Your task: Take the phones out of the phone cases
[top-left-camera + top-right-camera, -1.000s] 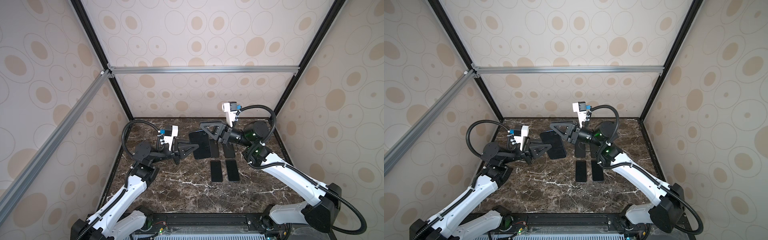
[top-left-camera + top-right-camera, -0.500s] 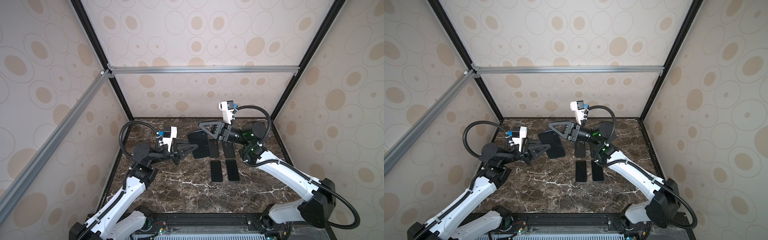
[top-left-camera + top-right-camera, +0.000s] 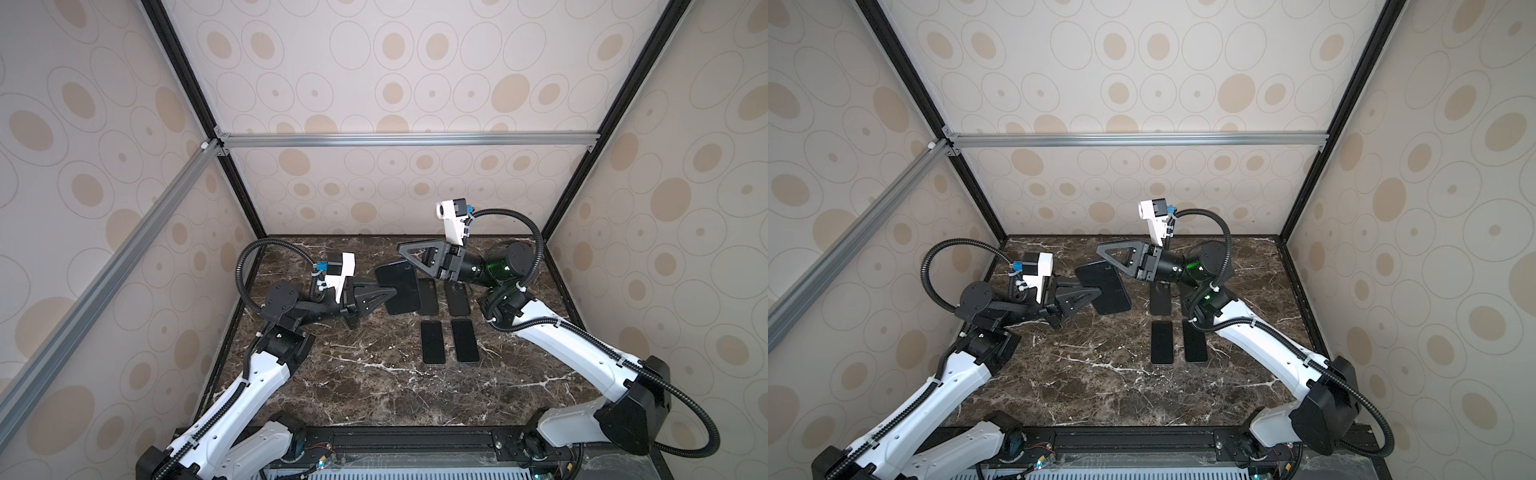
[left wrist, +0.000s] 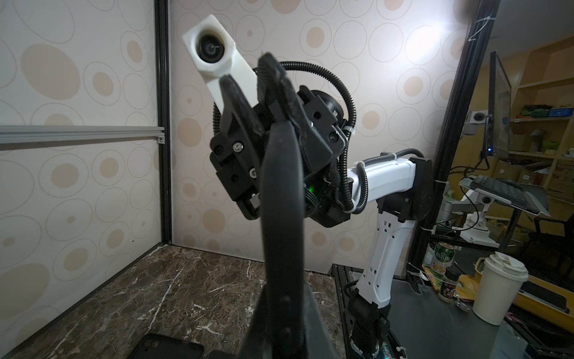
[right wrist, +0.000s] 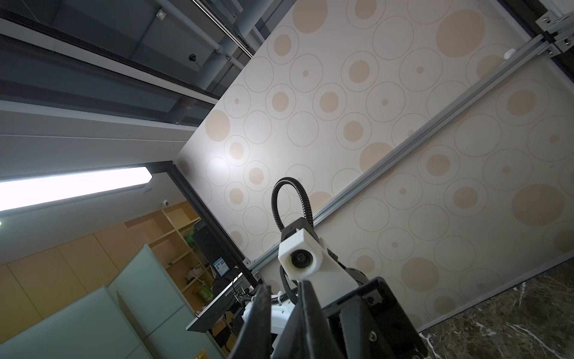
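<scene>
Top views: phone (image 3: 404, 293) held up over the middle of the bench (image 3: 374, 382), toward the far side.
My left hand (image 3: 390, 291) is clamped on its left edge; my right hand (image 3: 402, 249) sits at its far edge, and I cannot tell whether it grips.

Five black phone-shaped slabs: one raised slab (image 3: 405, 299) at 12 o'clock from the table (image 3: 374, 395) centre, a far pair (image 3: 428, 296) lying at 1 o'clock, and a near pair (image 3: 432, 343) at 3 o'clock. Two arms: left arm (image 3: 257, 374), right arm (image 3: 561, 336). Two grippers: left gripper (image 3: 392, 290), right gripper (image 3: 401, 248). Two wrist cameras (image 3: 451, 210). Outside the enclosure: one lidded paper cup (image 4: 500, 286), one can (image 4: 444, 258).
</scene>
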You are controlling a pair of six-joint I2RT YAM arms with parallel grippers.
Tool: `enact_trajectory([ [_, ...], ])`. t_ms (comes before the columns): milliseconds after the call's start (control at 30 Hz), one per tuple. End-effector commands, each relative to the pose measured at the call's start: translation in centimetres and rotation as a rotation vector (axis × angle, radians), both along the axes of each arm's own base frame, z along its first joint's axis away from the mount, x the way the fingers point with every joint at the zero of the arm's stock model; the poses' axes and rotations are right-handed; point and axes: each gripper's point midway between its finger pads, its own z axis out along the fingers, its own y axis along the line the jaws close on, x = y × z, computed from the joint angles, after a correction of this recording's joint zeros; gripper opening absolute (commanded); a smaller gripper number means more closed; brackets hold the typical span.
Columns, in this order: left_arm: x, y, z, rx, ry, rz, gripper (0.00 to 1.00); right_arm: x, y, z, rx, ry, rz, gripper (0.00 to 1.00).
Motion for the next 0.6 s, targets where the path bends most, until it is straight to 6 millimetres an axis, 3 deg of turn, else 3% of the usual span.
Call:
enact_trajectory([
  [0, -1.4, 0.1, 3.2, -0.029, -0.229, -0.013, 0.00, 0.5, 1.0, -0.9, -0.037, 0.139, 0.040, 0.00],
  [300, -1.1, -0.1, 3.4, -0.002, -0.268, -0.063, 0.00, 0.3, 1.0, -1.0, -0.066, 0.132, 0.044, 0.00],
  [567, -1.0, 0.2, 4.1, -0.009, -0.280, -0.084, 0.00, 0.9, 0.9, -2.4, -0.122, 0.139, 0.009, 0.00],
])
